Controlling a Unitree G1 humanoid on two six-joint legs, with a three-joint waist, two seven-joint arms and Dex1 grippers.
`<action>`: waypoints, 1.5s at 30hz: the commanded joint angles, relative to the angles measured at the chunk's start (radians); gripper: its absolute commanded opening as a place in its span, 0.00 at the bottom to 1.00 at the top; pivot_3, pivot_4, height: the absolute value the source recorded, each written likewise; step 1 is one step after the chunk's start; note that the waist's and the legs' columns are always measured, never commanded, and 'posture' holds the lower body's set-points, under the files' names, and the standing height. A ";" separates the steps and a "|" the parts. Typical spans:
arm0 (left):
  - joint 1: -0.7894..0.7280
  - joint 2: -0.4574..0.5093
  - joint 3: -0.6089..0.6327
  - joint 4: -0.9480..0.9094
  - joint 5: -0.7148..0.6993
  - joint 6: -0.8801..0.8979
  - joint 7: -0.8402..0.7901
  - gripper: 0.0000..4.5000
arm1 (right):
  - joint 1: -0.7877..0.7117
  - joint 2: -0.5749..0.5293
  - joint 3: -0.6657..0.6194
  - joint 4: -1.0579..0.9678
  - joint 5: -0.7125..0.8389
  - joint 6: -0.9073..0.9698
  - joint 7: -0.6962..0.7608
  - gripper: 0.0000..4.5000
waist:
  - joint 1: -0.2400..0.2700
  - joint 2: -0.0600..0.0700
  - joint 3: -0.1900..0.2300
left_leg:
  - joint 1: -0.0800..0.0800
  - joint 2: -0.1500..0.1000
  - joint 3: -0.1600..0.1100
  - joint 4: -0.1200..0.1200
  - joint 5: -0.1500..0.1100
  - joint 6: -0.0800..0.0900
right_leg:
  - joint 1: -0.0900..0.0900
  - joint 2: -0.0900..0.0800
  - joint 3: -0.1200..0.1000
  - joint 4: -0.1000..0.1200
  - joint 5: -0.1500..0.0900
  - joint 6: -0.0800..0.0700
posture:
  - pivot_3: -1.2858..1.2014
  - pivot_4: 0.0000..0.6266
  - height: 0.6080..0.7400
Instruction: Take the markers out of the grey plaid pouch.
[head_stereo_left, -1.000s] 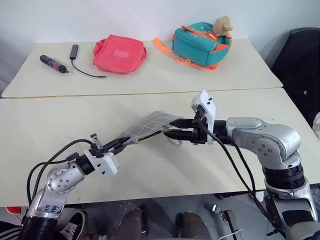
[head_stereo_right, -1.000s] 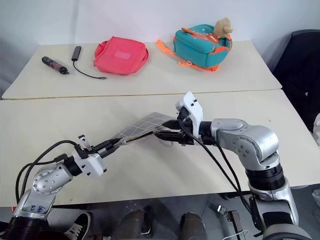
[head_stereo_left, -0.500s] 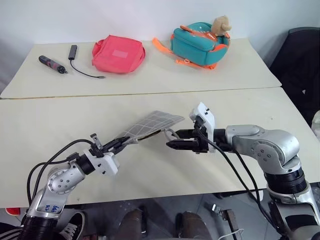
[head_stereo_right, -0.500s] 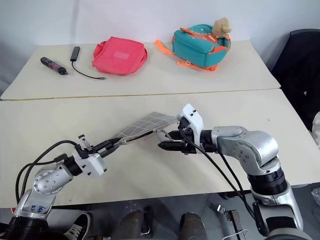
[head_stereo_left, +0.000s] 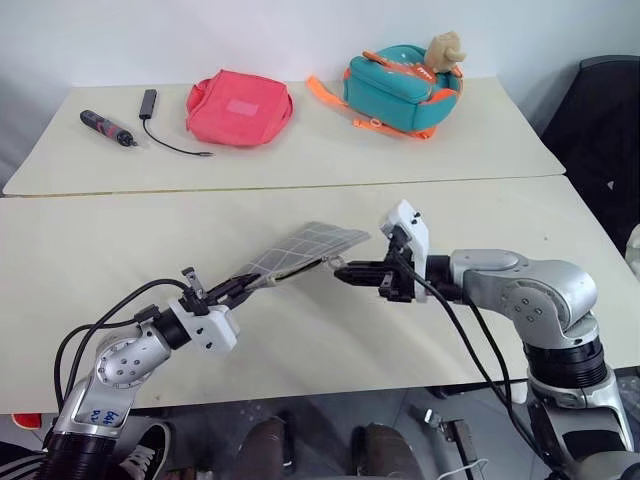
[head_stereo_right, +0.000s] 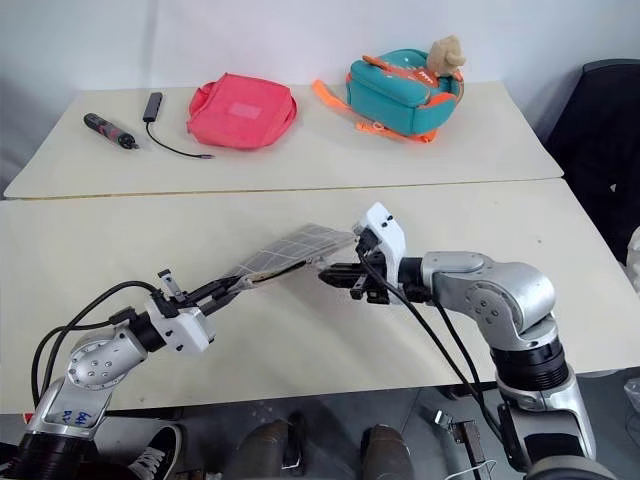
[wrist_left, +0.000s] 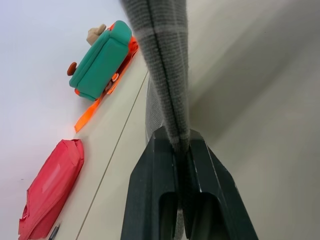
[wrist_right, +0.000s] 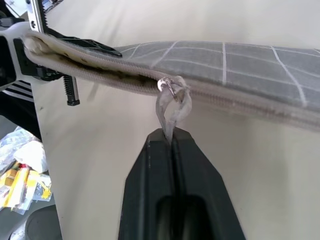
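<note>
The grey plaid pouch (head_stereo_left: 300, 250) hangs in the air above the near tabletop (head_stereo_left: 120, 250), held flat and tilted. The left pincer (head_stereo_left: 243, 288) is clamped on the pouch's lower corner, its two black fingers pressed tight against the fabric. At the pouch's opposite end, the right pincer (head_stereo_left: 345, 272) is closed on the clear loop (wrist_right: 170, 107) that hangs from the ring of the zipper along the pouch's edge. The zipper is partly open, and no markers can be seen. Well beyond the pouch, on the far tabletop (head_stereo_left: 500, 140), lie a pink-red pouch (head_stereo_left: 239, 107), a teal and orange backpack (head_stereo_left: 402, 89), and a dark tool (head_stereo_left: 108, 128) with a cable (head_stereo_left: 170, 145).
</note>
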 joint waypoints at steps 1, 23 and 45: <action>0.007 0.000 -0.001 -0.023 0.002 -0.020 0.012 0.00 | -0.012 -0.008 -0.014 -0.033 0.014 -0.021 0.023 0.01 | 0.000 0.000 0.000 | 0.000 0.000 0.000 0.000 0.000 0.000 | 0.000 0.000 0.000 0.000 0.000 0.000 | 0.52 0.24 1.00; 0.004 -0.005 -0.030 -0.038 0.016 -0.016 0.012 0.00 | 0.009 0.025 0.005 -0.171 0.151 -0.019 0.072 0.01 | 0.000 0.000 0.000 | 0.000 0.000 0.000 0.001 -0.001 0.000 | 0.000 0.000 0.000 0.000 0.000 0.000 | 0.52 0.24 1.00; 0.085 0.048 0.016 -0.046 -0.039 -0.063 -0.012 0.00 | -0.043 -0.180 -0.008 0.312 -0.231 -0.357 0.194 0.01 | -0.002 0.000 0.000 | 0.000 0.001 0.002 0.002 0.000 0.000 | 0.001 0.000 -0.001 -0.001 0.001 0.001 | 0.52 0.24 1.00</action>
